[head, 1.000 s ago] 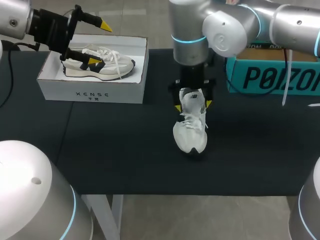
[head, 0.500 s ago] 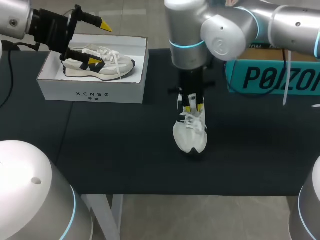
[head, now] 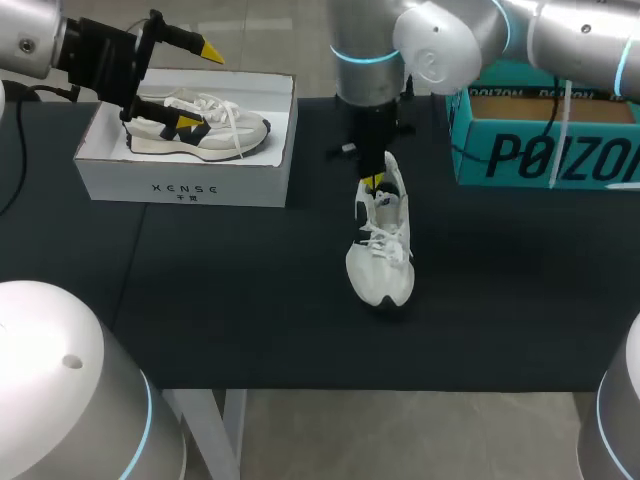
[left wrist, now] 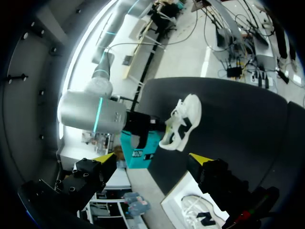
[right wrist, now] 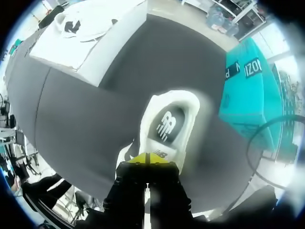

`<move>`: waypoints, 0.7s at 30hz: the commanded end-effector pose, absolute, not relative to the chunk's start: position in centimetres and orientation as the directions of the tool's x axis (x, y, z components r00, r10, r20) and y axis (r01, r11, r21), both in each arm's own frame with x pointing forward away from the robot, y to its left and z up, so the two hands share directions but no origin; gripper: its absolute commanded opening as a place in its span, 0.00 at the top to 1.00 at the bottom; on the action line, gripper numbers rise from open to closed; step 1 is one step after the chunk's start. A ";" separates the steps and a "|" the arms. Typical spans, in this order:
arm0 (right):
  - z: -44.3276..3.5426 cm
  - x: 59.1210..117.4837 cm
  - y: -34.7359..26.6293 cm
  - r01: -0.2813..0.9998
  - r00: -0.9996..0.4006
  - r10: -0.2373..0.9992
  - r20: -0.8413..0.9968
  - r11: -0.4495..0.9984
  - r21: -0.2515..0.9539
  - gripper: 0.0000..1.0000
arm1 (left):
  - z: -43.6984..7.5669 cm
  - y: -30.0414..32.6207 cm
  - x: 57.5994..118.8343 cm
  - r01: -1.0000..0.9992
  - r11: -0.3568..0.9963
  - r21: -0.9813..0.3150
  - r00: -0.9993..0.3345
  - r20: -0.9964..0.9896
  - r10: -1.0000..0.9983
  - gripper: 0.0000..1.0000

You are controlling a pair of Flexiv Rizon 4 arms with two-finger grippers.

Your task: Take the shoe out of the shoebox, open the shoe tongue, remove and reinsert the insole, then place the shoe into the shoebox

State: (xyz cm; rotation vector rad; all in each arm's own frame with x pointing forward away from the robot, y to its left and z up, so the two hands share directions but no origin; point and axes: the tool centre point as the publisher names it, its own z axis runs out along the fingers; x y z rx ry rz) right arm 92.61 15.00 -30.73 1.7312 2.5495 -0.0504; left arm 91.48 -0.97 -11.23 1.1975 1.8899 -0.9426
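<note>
Now that my right gripper (head: 372, 183) has narrowed from wide to shut beside the tongue (right wrist: 159, 154), the shoe (head: 381, 262) sits on the table (head: 250, 300), out of the shoebox (head: 185, 186), so tongue opening is underway.

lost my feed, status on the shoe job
Left gripper open over white shoebox. Right gripper shut beside tongue of shoe on table. Teal box apart, nothing blocking.
</note>
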 end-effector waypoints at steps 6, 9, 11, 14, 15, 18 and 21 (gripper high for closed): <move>-29.1 91.5 13.8 0.548 -0.836 0.541 0.092 0.830 0.103 1.00 | -11.2 -1.0 91.4 0.928 0.309 -0.207 -0.329 -0.845 0.422 0.00; -29.1 91.5 13.8 0.548 -0.836 0.541 0.092 0.830 0.103 1.00 | -11.2 -1.0 91.4 0.928 0.309 -0.207 -0.329 -0.845 0.422 0.00; -29.1 91.5 13.8 0.548 -0.836 0.541 0.092 0.830 0.103 1.00 | -11.2 -1.0 91.4 0.928 0.309 -0.207 -0.329 -0.845 0.422 0.00; -29.6 93.5 13.9 0.309 -0.942 0.277 -0.188 0.936 -0.167 1.00 | -11.2 -1.0 91.4 0.928 0.309 -0.207 -0.329 -0.845 0.422 0.00; -29.6 94.3 13.5 0.248 -0.957 0.221 -0.186 0.958 -0.141 1.00 | -11.2 -1.0 91.4 0.928 0.309 -0.207 -0.329 -0.845 0.422 0.00; -29.1 96.1 12.0 0.171 -0.971 0.133 -0.200 0.968 -0.184 1.00 | -11.2 -1.0 91.4 0.928 0.309 -0.207 -0.329 -0.845 0.422 0.00; -28.3 97.6 11.0 0.081 -0.975 0.031 -0.219 0.971 -0.224 0.69 | -11.2 -1.0 91.4 0.928 0.309 -0.207 -0.329 -0.845 0.422 0.00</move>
